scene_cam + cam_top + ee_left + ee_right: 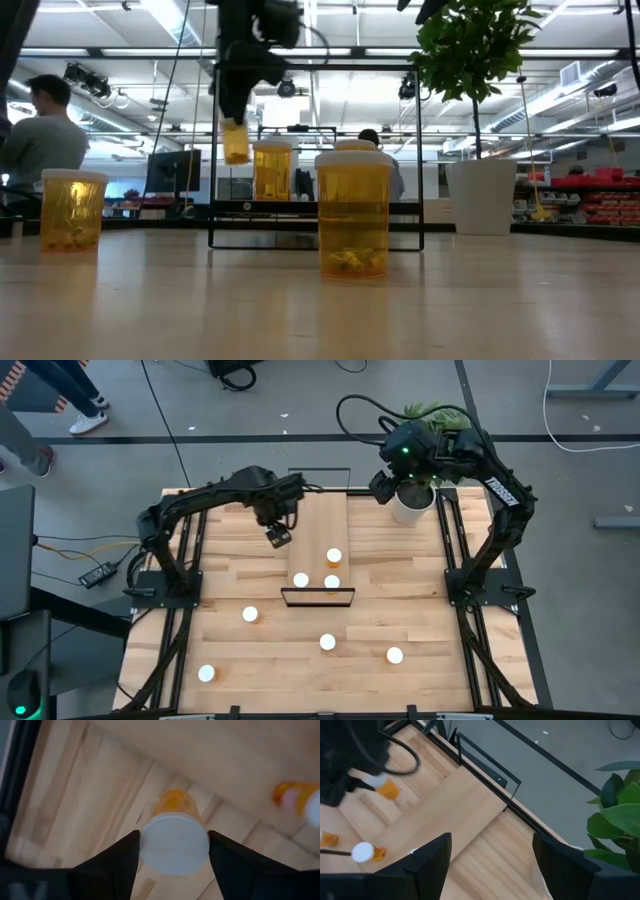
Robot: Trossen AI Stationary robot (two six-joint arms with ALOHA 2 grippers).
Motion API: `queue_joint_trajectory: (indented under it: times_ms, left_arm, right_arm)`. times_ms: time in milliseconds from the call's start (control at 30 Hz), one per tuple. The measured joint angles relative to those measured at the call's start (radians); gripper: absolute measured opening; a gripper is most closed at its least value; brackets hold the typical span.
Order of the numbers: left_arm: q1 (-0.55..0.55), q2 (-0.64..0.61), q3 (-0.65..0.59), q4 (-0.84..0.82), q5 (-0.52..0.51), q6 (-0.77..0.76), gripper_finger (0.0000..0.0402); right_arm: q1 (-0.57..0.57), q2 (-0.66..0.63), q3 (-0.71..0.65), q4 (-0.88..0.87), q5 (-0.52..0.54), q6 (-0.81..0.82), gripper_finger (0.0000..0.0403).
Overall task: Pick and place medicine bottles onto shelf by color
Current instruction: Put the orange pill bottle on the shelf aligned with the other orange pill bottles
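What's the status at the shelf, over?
Left gripper shut on orange bottle, above the shelf. Right gripper open, waiting near plant pot. Path clear.

Grey floor (560,480); bright ceiling lights (170,15); red shelving (600,200) far off

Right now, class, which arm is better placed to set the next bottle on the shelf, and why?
Left. The left gripper already grips an orange medicine bottle and holds it in the air at the shelf's left edge. The right gripper holds nothing; its jaws stand open near the plant pot.
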Motion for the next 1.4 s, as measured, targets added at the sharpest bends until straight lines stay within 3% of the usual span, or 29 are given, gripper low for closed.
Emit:
queue_joint_trajectory:
  times_ms: [267, 667, 1400]
  left_arm:
    - [-0.114, 0.14, 0.169, -0.006, -0.02, -0.021, 0.0223]
    - [-0.215, 0.178, 0.174, 0.037, -0.021, -0.064, 0.023]
    - [-0.212, 0.294, 0.173, 0.067, -0.035, -0.027, 0.0231]
  right_arm:
    - [-0.003, -0.054, 0.0, 0.0, -0.003, 0.0, 0.0287]
    - [-0.003, -0.115, 0.0, 0.0, -0.003, -0.001, 0.0287]
    - [-0.003, -0.117, 0.0, 0.0, -0.034, -0.005, 0.0287]
